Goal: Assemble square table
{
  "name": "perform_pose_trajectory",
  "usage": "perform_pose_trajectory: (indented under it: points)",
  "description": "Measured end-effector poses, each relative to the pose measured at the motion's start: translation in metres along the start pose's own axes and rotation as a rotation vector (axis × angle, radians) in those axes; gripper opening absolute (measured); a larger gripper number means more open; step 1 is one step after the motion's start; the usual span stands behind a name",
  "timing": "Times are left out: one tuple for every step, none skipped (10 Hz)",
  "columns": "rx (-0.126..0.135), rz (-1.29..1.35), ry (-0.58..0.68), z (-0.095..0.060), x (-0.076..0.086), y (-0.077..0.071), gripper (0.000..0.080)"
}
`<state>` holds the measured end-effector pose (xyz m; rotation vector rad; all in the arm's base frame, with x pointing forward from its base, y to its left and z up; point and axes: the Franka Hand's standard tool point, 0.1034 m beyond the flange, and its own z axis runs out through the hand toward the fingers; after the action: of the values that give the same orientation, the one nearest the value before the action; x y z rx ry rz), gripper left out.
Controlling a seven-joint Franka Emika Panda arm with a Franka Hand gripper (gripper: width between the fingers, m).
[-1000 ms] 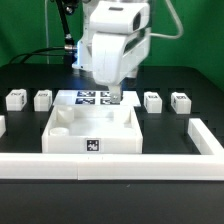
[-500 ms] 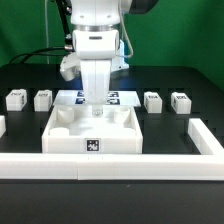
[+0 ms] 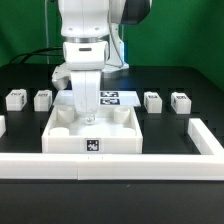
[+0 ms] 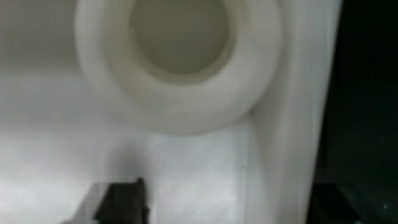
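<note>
The square table's white slab (image 3: 120, 140) lies in the middle of the black table, raised rim up, with a tag on its front edge. My gripper (image 3: 88, 112) reaches straight down onto the slab's back part, towards the exterior view's left. In the wrist view a round corner hole (image 4: 160, 60) of the slab shows at the top middle. A stretch of the white rim wall (image 4: 205, 165) runs between my gripper (image 4: 222, 205) and its dark fingers (image 4: 121, 200), which are closing on it from both sides. Two leg posts (image 3: 15, 99) (image 3: 42, 99) stand at the left and two (image 3: 152, 101) (image 3: 180, 101) at the right.
The marker board (image 3: 112, 97) lies just behind the slab, partly hidden by the arm. A long white rail (image 3: 110, 166) runs along the front, with a shorter rail (image 3: 205, 138) at the right and a rail end (image 3: 2, 125) at the left edge.
The arm has shifted towards the exterior view's left and come down onto the slab. The jaws, wide apart before, are closing in on the rim wall.
</note>
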<state>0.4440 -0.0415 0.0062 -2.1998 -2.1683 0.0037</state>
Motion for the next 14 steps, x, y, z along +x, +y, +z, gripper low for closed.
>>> perform_pose_trajectory:
  points:
    - [0.001, 0.001, 0.000, 0.000, 0.000, 0.000, 0.0308]
    - [0.001, 0.001, 0.000, 0.001, 0.000, 0.000, 0.0172]
    - [-0.001, 0.002, 0.000, 0.000, 0.000, 0.000, 0.0055]
    - [-0.003, 0.002, 0.000, 0.000, 0.000, 0.000, 0.0055]
    - [-0.003, 0.002, 0.000, 0.000, 0.000, 0.000, 0.0055]
    - [-0.003, 0.002, 0.000, 0.000, 0.000, 0.001, 0.0055]
    - [-0.003, 0.002, 0.000, 0.000, 0.000, 0.001, 0.0055]
    - [-0.003, 0.002, 0.000, 0.000, 0.000, 0.001, 0.0055]
    - [-0.003, 0.002, 0.000, 0.000, 0.000, 0.001, 0.0055]
    - [-0.004, 0.003, 0.000, 0.000, -0.001, 0.001, 0.0057]
    - [-0.012, -0.011, 0.001, 0.000, -0.007, 0.001, 0.0057]
    - [-0.015, 0.003, 0.001, 0.000, -0.011, 0.002, 0.0057]
    - [-0.005, 0.000, 0.000, -0.003, -0.019, 0.006, 0.0057]
    - [-0.007, 0.037, -0.013, -0.016, -0.041, 0.028, 0.0057]
